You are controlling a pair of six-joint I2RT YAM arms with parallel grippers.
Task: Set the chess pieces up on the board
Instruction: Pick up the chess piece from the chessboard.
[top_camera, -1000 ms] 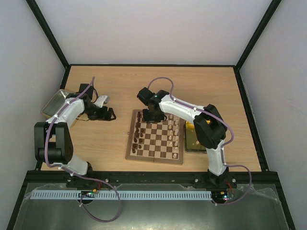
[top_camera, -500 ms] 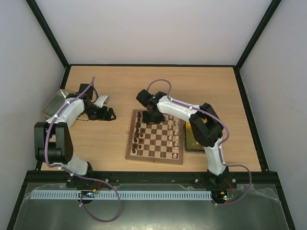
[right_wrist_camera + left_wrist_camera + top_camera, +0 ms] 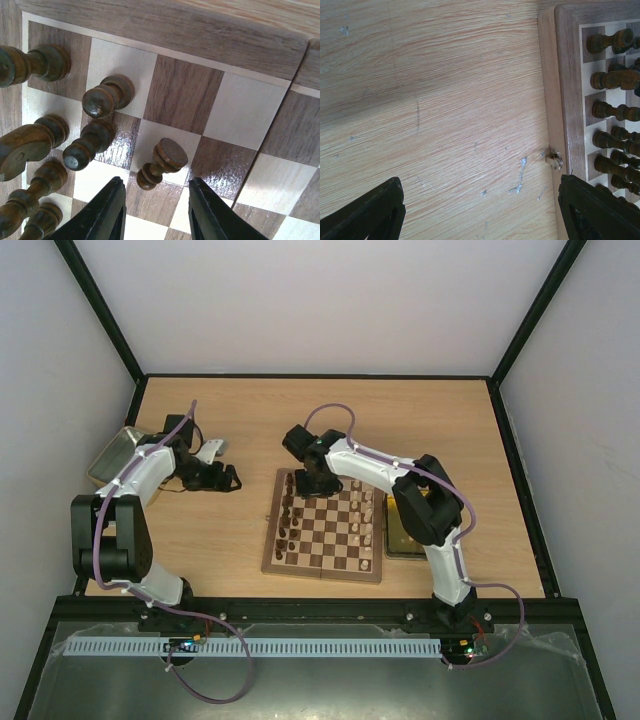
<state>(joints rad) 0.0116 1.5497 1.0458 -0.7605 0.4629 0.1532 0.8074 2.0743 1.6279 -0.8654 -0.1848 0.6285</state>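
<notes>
- We see the board [image 3: 320, 575] in the middle of the table [image 3: 420, 420]. Dark chess pieces [image 3: 290, 520] line its left side and pale pieces [image 3: 366, 520] its right.
- The right gripper [image 3: 157, 195] hangs over the board's far left corner with its jaws parted. A dark pawn [image 3: 161, 161] lies tipped over just at the gap, and neither finger grips it.
- The left gripper [image 3: 226, 478] is over bare table left of the board, jaws spread wide and empty.
- A yellow tray [image 3: 400, 540] lies just right of the board.

Plain white walls [image 3: 320, 300] and black corner posts [image 3: 100, 310] enclose a light wood-grain counter [image 3: 420, 410] under even light.
</notes>
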